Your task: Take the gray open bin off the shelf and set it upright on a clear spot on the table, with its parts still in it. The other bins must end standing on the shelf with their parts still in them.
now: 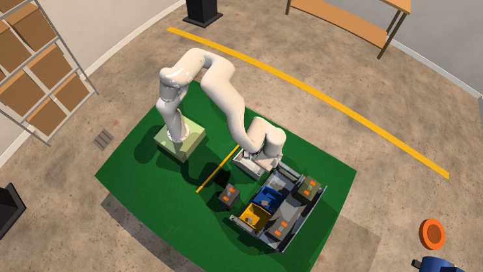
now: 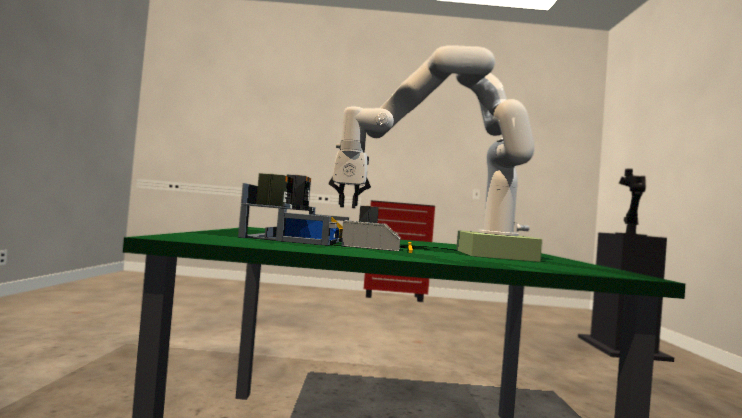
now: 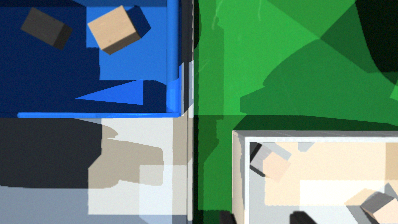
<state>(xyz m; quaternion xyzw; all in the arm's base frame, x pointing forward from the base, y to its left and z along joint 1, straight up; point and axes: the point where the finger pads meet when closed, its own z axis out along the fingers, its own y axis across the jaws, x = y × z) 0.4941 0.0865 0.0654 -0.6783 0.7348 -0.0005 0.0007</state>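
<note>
The gray open bin (image 1: 248, 166) (image 2: 369, 236) (image 3: 320, 175) stands upright on the green table (image 1: 151, 189) (image 2: 259, 248) (image 3: 280, 60), just beside the shelf (image 1: 317, 200) (image 2: 243, 212). The wrist view shows tan and gray parts inside it. My gripper (image 2: 354, 199) hangs a little above the bin, fingers partly apart with nothing between them. In the top view the wrist hides the gripper. On the shelf stand a blue open bin (image 1: 270, 196) (image 2: 303, 228) (image 3: 50, 75) with parts, a yellow open bin (image 1: 256, 216), an olive closed bin (image 1: 308, 188) (image 2: 271, 189) and a dark closed bin (image 1: 279, 229) (image 2: 298, 191).
A dark closed box (image 1: 229, 196) (image 2: 368, 212) with orange clips stands on the table left of the shelf. A thin orange strip (image 1: 216, 170) lies on the table. The arm's pale green base block (image 1: 180, 140) (image 2: 498, 245) sits at the far end.
</note>
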